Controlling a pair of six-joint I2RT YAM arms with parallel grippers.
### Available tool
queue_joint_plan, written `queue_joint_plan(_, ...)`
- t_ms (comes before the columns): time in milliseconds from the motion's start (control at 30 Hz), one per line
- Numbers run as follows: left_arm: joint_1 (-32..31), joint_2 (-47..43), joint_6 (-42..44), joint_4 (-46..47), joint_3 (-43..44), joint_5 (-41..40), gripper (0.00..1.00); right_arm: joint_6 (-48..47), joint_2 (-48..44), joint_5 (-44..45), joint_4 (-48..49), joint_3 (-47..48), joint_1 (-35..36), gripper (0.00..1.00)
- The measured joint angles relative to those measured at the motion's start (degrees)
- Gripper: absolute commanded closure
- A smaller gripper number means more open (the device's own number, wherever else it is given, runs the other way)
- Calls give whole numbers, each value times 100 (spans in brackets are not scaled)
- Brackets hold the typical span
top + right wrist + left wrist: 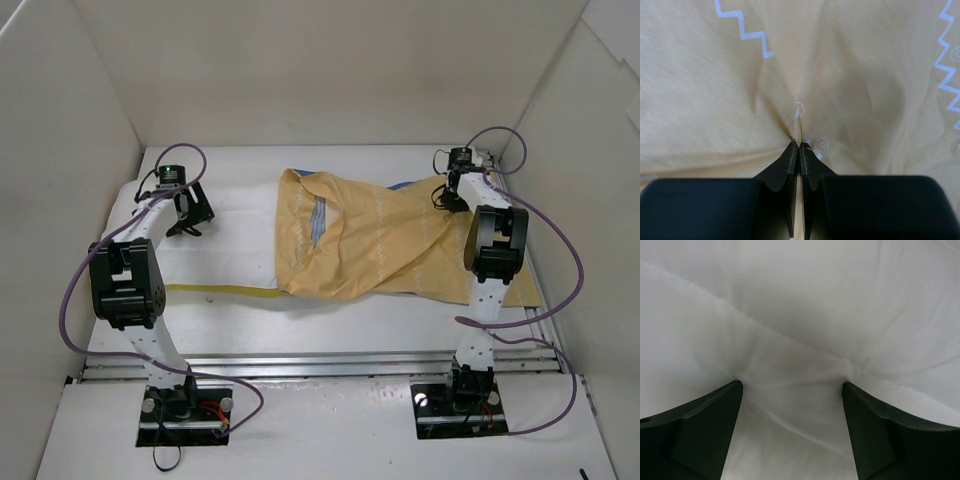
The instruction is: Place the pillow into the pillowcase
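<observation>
Two pairs of jaws, two different jobs: our left gripper stands wide, fingertips pressed into the pillow so the white cloth puckers between them, gripping nothing, while our right gripper is pinched tight on a fold of the pillowcase, patterned yellow-orange face up. Pulling back, we see the case lying over the right part of the pillow, its mouth gaping leftward with a slice of blue showing inside. The left part lies bare on the table, yellow piping along its near edge. We call it about halfway. Whether the covered part is truly inside we cannot tell, and the bare end has yet to go in. Pillow and case share one long axis, left to right across the table, closed end at the right.
</observation>
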Motion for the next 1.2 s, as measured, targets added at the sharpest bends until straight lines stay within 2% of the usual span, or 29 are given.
queue_joint_plan(300, 144, 0, 37, -22, 9, -127, 25, -20, -9, 304, -63, -7, -341, 100)
queue_joint_plan(500, 114, -2, 299, -330, 256, -205, 25, -208, -133, 256, -278, -28, -284, 71)
queue_joint_plan(600, -24, -13, 490, -684, 605, -468, 24, -345, -348, 122, -363, -28, 57, 54)
queue_joint_plan(800, -553, -404, 857, -1147, 1515, -848, 23, -459, -1235, -487, -391, 31, 1141, 39)
queue_joint_plan(1033, -1526, -1266, 1086, -1056, 1611, -682, 22, -293, -2024, -1137, -214, -35, 2240, 38)
queue_joint_plan(1200, -2120, -960, 1084, -944, 1432, -461, 22, 7, -2142, -1202, 164, -1261, 2785, 36)
